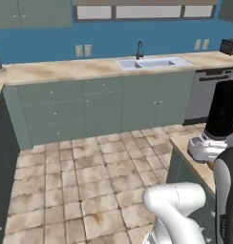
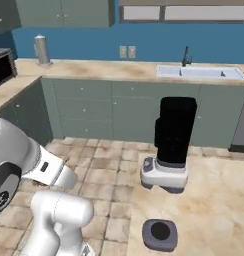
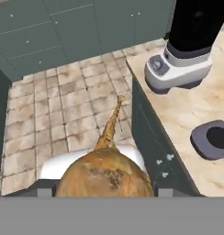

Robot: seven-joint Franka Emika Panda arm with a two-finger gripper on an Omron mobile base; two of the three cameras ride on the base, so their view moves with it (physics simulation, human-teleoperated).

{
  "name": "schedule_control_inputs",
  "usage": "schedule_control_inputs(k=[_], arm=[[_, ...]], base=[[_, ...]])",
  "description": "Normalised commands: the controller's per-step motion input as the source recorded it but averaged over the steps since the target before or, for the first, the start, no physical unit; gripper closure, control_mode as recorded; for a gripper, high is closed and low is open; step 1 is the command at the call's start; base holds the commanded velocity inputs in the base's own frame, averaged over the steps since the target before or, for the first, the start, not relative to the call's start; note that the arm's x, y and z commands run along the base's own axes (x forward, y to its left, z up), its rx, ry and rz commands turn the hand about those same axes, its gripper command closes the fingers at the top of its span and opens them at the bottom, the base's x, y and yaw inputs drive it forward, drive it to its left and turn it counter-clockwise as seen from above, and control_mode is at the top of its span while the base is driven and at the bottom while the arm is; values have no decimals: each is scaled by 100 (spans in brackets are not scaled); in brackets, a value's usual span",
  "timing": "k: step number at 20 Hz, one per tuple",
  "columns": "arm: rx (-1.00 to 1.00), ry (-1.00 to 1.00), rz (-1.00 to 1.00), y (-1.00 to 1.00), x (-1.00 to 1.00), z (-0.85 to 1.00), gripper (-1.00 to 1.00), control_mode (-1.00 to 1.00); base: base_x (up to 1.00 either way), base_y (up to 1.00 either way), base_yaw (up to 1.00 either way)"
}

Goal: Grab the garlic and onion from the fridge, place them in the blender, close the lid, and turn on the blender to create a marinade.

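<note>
In the hand view the onion (image 3: 104, 176) sits low and close between the gripper's (image 3: 103, 193) fingers, which pinch it, its dry stem pointing up over the tiled floor (image 3: 63, 114). Right of it, on the counter (image 3: 187, 119), stands the blender (image 3: 182, 64); nearer, the lid (image 3: 212, 140) lies apart from its base.

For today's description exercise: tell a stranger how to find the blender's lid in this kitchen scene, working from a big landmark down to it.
Start at the beige counter nearest the robot, where the blender stands with its tall black jar on a light-grey base. On the countertop in front of it, apart from the base, lies the lid. It is the low, dark-grey rounded cap with a darker centre.
</note>
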Motion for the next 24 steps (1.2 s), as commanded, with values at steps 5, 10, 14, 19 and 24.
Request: schedule_control_inputs(k=[5,10,14,19,24], arm=[[0,0,0,0,0,0,100,100],[0,0,0,0,0,0,100,100],[0,0,0,0,0,0,100,100],[0,0,0,0,0,0,100,100],[0,0,0,0,0,0,100,100]], base=[[58,32,-72],[37,52,-76],[49,51,-73],[59,35,-73],[50,36,-71]])
